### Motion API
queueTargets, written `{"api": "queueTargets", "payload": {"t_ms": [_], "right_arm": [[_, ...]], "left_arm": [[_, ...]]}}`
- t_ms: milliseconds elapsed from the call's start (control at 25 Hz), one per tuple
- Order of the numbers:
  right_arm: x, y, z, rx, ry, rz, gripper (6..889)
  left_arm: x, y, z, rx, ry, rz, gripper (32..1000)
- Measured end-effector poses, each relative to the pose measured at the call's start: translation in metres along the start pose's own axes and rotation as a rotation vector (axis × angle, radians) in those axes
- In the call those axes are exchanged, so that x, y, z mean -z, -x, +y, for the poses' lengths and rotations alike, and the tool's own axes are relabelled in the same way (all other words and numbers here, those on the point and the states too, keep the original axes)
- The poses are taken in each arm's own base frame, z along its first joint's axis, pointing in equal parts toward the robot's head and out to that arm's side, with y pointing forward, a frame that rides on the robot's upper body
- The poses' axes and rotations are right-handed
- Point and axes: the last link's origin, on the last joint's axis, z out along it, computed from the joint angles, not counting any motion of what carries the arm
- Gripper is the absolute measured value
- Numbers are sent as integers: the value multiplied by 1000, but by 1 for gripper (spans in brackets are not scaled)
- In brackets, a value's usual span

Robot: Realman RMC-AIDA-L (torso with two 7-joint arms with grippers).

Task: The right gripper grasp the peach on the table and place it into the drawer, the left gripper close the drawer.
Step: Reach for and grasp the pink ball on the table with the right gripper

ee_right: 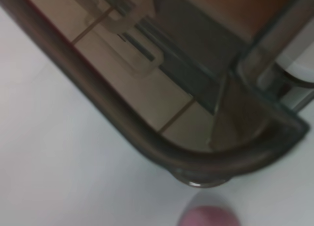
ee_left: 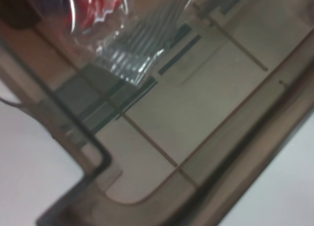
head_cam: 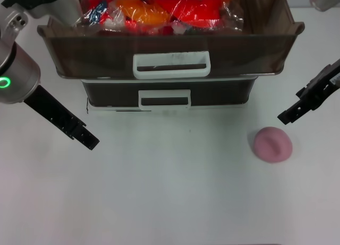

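The pink peach [head_cam: 272, 144] lies on the white table [head_cam: 170, 197], right of centre; its top also shows in the right wrist view [ee_right: 208, 217]. My right gripper [head_cam: 285, 117] hovers just above and right of the peach, apart from it and holding nothing. The top drawer [head_cam: 95, 53] is pulled out at the back, its white loop handle [head_cam: 171, 65] facing me. My left gripper [head_cam: 89, 141] hangs over the table, left of and in front of the drawer, touching nothing. Both wrist views look at the drawer's smoky-brown wall [ee_left: 206, 113] and corner rim [ee_right: 162, 155].
Shiny red and orange wrapped packets [head_cam: 159, 14] fill the back of the open drawer. A second, less extended drawer [head_cam: 164, 93] sits below it. Bare table stretches between the two grippers and toward me.
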Motion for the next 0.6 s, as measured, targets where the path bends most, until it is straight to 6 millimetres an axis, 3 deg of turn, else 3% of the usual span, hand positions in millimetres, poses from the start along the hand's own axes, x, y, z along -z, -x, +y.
{"api": "queueTargets", "payload": {"t_ms": [400,600], "right_arm": [[-2,0,1,-2,3,-2,854],[-14,-16,-8,-73,-7,-20,853]], "left_arm": [[-1,0,0,2,1,-1,816],[-1,0,-2,19,0,9,816]]}}
